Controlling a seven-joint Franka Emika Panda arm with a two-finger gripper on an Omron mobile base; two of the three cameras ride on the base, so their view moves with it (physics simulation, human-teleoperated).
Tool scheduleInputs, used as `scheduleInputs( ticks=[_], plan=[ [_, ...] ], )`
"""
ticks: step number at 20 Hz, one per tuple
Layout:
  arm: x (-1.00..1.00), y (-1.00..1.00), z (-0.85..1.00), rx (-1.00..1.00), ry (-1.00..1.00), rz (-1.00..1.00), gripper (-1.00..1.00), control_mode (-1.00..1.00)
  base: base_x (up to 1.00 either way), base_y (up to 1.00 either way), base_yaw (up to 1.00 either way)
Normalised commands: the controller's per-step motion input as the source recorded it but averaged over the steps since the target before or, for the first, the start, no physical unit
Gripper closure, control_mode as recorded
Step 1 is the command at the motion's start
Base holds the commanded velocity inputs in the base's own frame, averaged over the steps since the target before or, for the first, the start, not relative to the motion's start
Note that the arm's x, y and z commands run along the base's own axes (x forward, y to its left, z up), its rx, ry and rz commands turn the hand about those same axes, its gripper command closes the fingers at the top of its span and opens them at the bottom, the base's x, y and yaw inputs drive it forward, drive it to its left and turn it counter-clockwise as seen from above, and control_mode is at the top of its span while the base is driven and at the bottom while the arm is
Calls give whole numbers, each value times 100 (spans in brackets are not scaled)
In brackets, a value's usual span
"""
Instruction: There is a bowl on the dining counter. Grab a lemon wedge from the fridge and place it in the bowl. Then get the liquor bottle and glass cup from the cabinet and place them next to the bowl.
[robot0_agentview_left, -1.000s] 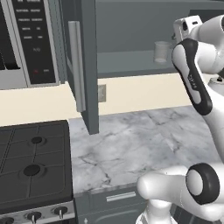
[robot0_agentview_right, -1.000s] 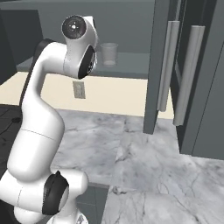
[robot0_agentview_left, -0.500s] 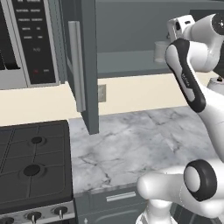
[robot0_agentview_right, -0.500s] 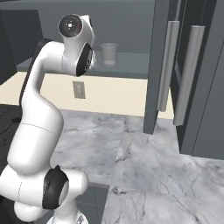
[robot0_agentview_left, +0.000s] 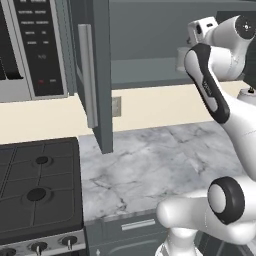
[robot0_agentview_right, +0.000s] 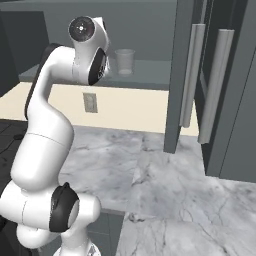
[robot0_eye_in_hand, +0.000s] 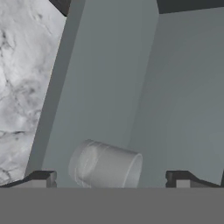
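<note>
Gripper (robot0_eye_in_hand: 109, 181) jaws stand wide apart in your hand view, one dark fingertip (robot0_eye_in_hand: 41, 178) at the lower left and the other at the lower right, and nothing is held between them. You can see the glass cup (robot0_eye_in_hand: 105, 165) lying in the gap between the tips in that rolled view, clear of both fingers, with its open mouth to the right of the picture. It stands on the cabinet shelf (robot0_eye_in_hand: 92, 87), a flat grey surface running away from the hand, with the cabinet's back wall beyond it.

From your right base view the glass cup (robot0_agentview_right: 124, 61) stands upright on the shelf inside the open cabinet (robot0_agentview_right: 150, 45), just right of the arm's upper joint. The cabinet door (robot0_agentview_right: 181, 75) hangs open to the right with its long silver handle (robot0_agentview_right: 191, 82) facing you. From your left base view the cup (robot0_agentview_left: 183, 58) is mostly covered by the arm's white forearm; only a pale sliver shows at the shelf edge, and you cannot make out its shape there. The hand itself is cut off by the arm's own links in both base views, so you cannot judge the jaws from them.

Below lies the marble worktop (robot0_agentview_left: 150, 165), with a dark stove (robot0_agentview_left: 37, 190) at its left end and a wall socket (robot0_agentview_left: 116, 106) on the cream wall behind.
</note>
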Motion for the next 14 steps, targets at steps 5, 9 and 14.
scheduleInputs(
  ticks=[5,9,14],
  plan=[
    [21,0,-7,0,0,0,-100,-100,0,0,0],
    [20,0,-9,0,0,0,-100,-100,0,0,0],
    [17,0,-10,0,0,0,-100,-100,0,0,0]
  ],
)
